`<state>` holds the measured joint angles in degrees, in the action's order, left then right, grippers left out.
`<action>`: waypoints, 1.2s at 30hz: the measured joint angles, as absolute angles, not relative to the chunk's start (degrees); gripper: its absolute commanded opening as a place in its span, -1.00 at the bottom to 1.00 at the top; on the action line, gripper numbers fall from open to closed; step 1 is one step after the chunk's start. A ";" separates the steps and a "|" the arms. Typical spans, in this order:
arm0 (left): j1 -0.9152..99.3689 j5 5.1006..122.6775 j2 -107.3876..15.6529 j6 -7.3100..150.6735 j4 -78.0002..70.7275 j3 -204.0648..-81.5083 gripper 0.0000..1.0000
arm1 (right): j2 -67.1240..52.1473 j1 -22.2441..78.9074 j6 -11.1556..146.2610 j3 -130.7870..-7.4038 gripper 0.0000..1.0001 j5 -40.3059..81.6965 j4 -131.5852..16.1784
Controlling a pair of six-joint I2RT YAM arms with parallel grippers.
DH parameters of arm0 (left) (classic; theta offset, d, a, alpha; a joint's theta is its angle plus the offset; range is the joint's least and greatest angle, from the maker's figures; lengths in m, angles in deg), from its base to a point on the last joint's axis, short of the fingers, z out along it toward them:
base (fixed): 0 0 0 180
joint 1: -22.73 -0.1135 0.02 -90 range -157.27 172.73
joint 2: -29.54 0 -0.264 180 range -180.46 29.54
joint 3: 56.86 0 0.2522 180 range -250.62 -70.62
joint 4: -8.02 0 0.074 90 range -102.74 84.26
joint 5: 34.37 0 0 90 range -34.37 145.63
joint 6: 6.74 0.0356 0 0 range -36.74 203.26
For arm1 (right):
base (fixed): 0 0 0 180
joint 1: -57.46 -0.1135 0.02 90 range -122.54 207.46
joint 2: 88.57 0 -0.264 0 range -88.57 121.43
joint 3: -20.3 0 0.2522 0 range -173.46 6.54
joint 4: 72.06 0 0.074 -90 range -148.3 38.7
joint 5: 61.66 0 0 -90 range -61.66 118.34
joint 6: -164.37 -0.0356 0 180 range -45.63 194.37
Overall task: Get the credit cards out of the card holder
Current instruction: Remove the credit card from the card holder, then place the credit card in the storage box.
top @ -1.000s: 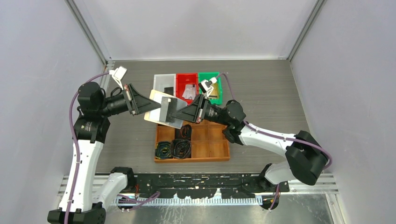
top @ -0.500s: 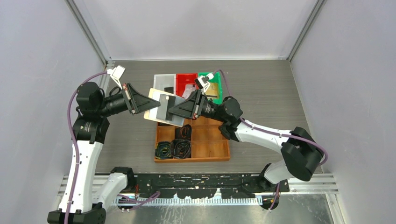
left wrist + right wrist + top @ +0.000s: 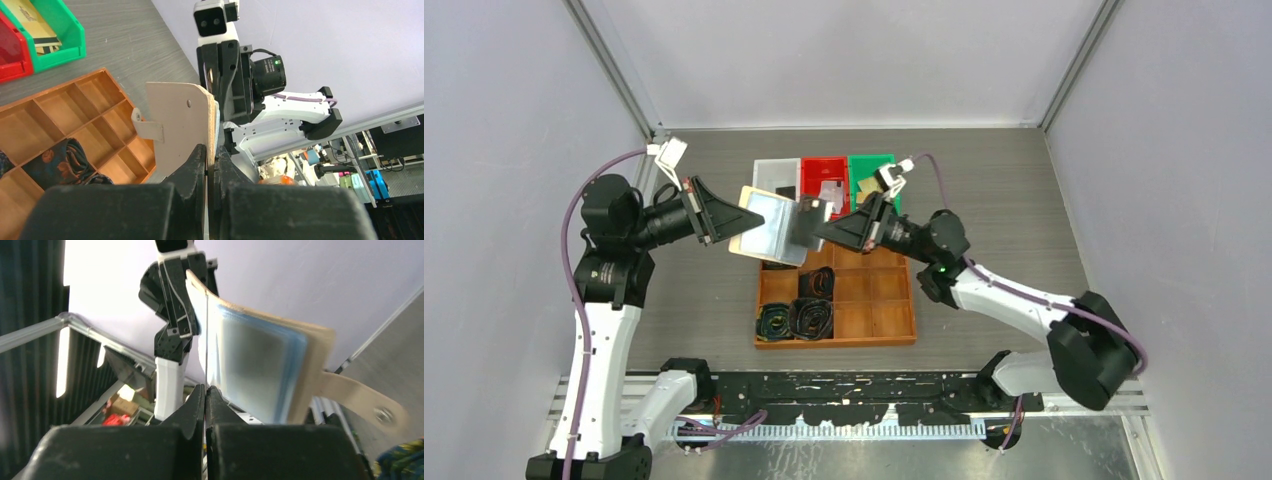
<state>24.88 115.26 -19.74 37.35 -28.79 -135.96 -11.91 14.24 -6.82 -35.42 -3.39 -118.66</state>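
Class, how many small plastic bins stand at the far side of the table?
3: white bin left, red bin middle, green bin right, side by side beyond the wooden tray.

wooden divided tray (image 3: 864, 312), coiled belts (image 3: 810, 318) in left cells; white bin (image 3: 773, 171), red bin (image 3: 821, 170), green bin (image 3: 870, 163) in a row just behind

I see pale grey walls (image 3: 514, 100) at nine, twelve and three o'clock. The tabletop (image 3: 994, 190) is grey woodgrain.

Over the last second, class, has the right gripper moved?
Yes. The right gripper has shifted right: its white wrist camera now sits at the green bin's right edge, no longer over its left side.
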 measured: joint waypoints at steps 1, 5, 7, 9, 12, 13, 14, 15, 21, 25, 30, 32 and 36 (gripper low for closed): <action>24.84 115.29 -19.74 37.53 -28.83 -136.09 -1.00 | -13.65 16.07 -6.82 -34.43 -0.99 -3.74 -117.67; 24.79 116.14 -19.72 38.51 -28.79 -136.31 -1.00 | -20.82 24.14 -5.18 -32.90 -0.99 -5.51 -110.15; 24.77 117.23 -19.72 38.77 -28.64 -136.31 -1.00 | -24.54 27.88 -1.88 -33.62 -0.99 -5.86 -102.99; 24.77 118.81 -19.61 39.01 -28.22 -136.31 -1.00 | -26.24 29.51 3.12 -36.51 -0.99 -5.60 -93.76; 24.73 121.03 -18.99 40.85 -28.18 -136.35 -1.00 | -24.28 29.78 11.41 -44.22 -0.99 -4.72 -80.28; 24.73 121.80 -18.69 42.03 -28.57 -136.59 -1.00 | -22.13 29.78 14.01 -47.52 -0.99 -4.53 -76.91; 24.73 122.39 -18.47 43.01 -28.88 -136.88 -1.00 | -19.29 29.78 16.50 -51.04 -0.99 -4.35 -73.96; 24.73 123.31 -18.12 43.95 -28.92 -137.27 -1.00 | -16.12 29.78 18.69 -54.26 -0.99 -4.24 -71.53; 24.68 125.43 -15.13 50.31 -31.43 -139.46 -1.00 | 6.26 29.12 28.33 -73.32 -0.99 -2.69 -58.18; 24.68 125.45 -13.73 54.51 -34.10 -141.12 -1.00 | 20.90 27.13 32.87 -85.64 -0.99 -0.20 -50.79; 24.68 125.38 -13.14 57.02 -35.76 -141.71 -1.00 | 35.46 23.22 36.15 -99.30 -0.99 3.08 -43.29; 24.68 125.32 -13.36 57.42 -36.42 -141.71 -1.00 | 40.00 22.06 37.00 -104.07 -0.99 4.52 -40.91; 24.68 125.32 -13.38 58.25 -37.18 -141.71 -1.00 | 48.16 20.03 38.55 -114.52 -0.99 7.58 -35.62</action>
